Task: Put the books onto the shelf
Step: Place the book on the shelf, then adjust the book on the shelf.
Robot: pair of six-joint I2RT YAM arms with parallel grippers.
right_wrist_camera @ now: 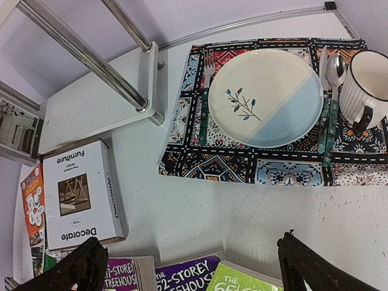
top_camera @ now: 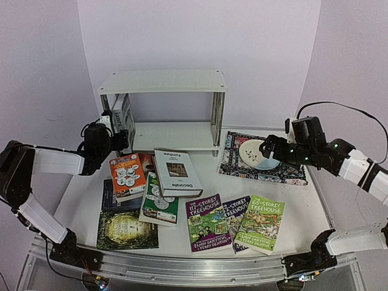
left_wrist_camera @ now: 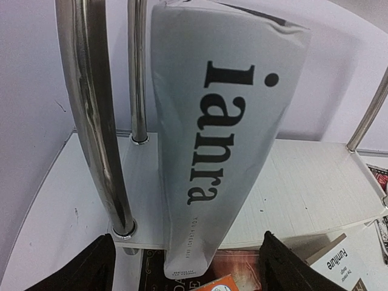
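White tabletop (top_camera: pixel 303 206), scattered books (top_camera: pixel 176 173), lilac walls (top_camera: pixel 200 36); left claw (left_wrist_camera: pixel 191 260) and right claw (right_wrist_camera: pixel 189 242) spread.

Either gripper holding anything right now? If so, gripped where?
Nothing is held. The left gripper is open, its fingers clear of both sides of the white book standing on the shelf. The right gripper is open and empty.
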